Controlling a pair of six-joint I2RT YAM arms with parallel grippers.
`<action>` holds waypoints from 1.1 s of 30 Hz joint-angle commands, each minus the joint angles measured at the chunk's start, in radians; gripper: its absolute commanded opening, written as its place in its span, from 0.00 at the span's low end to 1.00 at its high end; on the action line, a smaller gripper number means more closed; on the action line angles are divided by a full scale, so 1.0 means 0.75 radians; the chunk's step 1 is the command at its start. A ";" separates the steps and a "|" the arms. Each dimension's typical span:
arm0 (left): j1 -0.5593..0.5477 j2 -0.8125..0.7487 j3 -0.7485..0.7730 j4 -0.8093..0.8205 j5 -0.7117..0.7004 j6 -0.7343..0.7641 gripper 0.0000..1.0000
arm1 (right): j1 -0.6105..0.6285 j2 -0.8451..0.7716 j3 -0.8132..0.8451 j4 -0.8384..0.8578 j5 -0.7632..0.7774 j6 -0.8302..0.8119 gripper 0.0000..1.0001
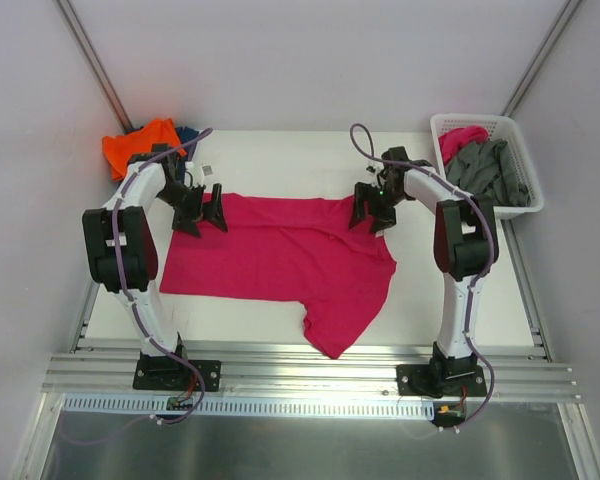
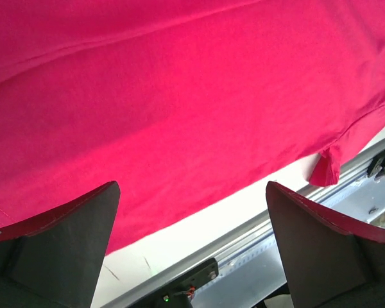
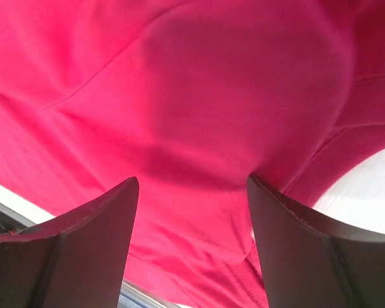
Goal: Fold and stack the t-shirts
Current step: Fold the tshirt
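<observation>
The magenta t-shirt [image 1: 280,255] lies spread flat beneath the left gripper [image 1: 200,212] and right gripper [image 1: 372,215]. An orange t-shirt [image 1: 138,148] sits crumpled behind the left one. Grey t-shirts [image 1: 490,170] are heaped beyond the right.

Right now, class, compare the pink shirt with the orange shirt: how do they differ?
The pink shirt lies spread out mid-table; the orange shirt sits bunched up at the far left corner. The pink shirt covers far more of the table than the orange shirt does. Both are plain-coloured cloth.
</observation>
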 commanded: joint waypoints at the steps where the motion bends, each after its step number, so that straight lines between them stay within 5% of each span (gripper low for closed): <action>1: -0.013 -0.109 0.012 -0.059 0.024 0.011 0.99 | -0.062 0.040 0.073 -0.016 0.031 0.039 0.72; 17: -0.028 -0.156 0.041 -0.098 -0.005 0.058 0.99 | -0.187 0.285 0.478 -0.010 0.053 0.065 0.74; 26: -0.061 -0.064 0.049 -0.033 -0.133 0.015 0.99 | -0.189 0.269 0.390 0.005 0.037 0.067 0.74; 33: -0.054 0.328 0.518 -0.047 -0.150 0.017 0.99 | -0.189 0.203 0.319 0.003 0.027 0.073 0.74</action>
